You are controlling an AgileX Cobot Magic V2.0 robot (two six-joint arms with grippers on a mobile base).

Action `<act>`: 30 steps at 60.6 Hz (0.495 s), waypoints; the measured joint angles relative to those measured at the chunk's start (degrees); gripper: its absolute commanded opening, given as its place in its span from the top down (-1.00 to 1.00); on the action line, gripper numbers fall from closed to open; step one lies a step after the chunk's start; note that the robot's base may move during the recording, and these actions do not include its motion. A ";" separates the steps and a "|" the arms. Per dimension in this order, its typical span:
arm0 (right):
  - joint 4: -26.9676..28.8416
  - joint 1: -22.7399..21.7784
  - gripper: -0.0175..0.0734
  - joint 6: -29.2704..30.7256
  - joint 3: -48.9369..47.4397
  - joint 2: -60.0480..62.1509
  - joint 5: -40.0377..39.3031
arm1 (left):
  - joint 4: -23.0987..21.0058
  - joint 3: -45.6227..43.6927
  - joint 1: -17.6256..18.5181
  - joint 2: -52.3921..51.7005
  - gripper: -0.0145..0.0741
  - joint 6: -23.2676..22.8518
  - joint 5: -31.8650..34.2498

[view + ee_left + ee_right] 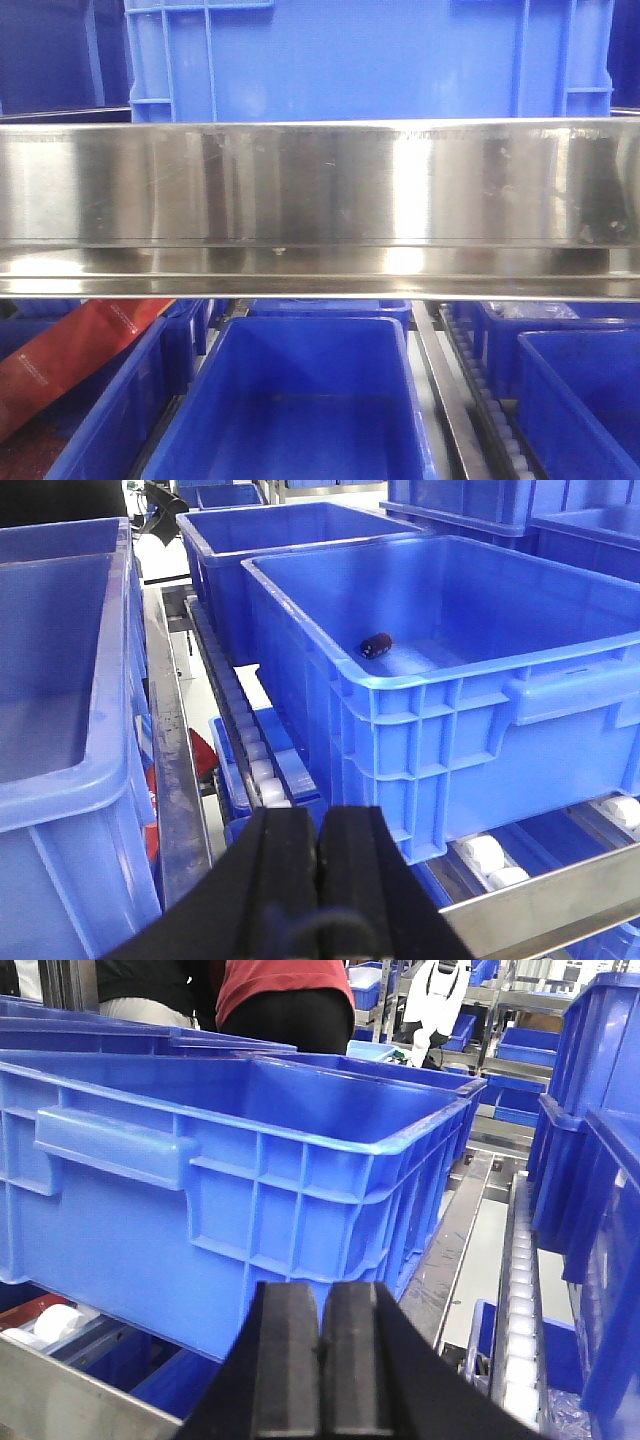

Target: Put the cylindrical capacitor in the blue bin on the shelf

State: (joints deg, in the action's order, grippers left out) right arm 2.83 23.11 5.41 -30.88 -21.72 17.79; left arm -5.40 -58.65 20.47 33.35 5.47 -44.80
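Inside the blue bin (440,610) on the shelf (320,200), near its left wall, cylindrical capacitor (377,645) lies on its side; left claw (320,880) pressed together, empty; right claw (320,1360) likewise together.

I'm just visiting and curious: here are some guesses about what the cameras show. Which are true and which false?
1. The small dark cylindrical capacitor lies on its side inside the large blue plastic bin. True.
2. The left gripper is holding the capacitor. False: its black pads are pressed together with nothing between them, and the capacitor is in the bin.
3. The right gripper is wide open. False: its pads meet, with only a thin seam between them.
4. The bin rests on white rollers. True.
5. A broad shiny stainless steel rail of the shelf crosses the front camera's view. True.
6. The bin holding the capacitor is red. False: it is blue.
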 measured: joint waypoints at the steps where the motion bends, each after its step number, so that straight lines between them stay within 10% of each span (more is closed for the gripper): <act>1: 0.00 0.00 0.97 0.00 0.00 0.00 0.00 | 0.00 0.00 0.00 0.00 0.92 0.00 0.00; 18: 0.00 0.00 0.97 0.00 0.00 0.00 0.00 | 0.00 3.98 -2.02 -2.17 0.92 0.00 1.93; 30: 0.00 0.00 0.97 0.00 0.00 0.00 -0.12 | 0.11 20.89 -8.66 -12.67 0.92 0.00 16.21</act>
State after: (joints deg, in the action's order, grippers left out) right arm 2.83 23.11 5.41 -30.88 -21.72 17.68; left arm -5.28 -37.76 11.81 20.68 5.47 -28.59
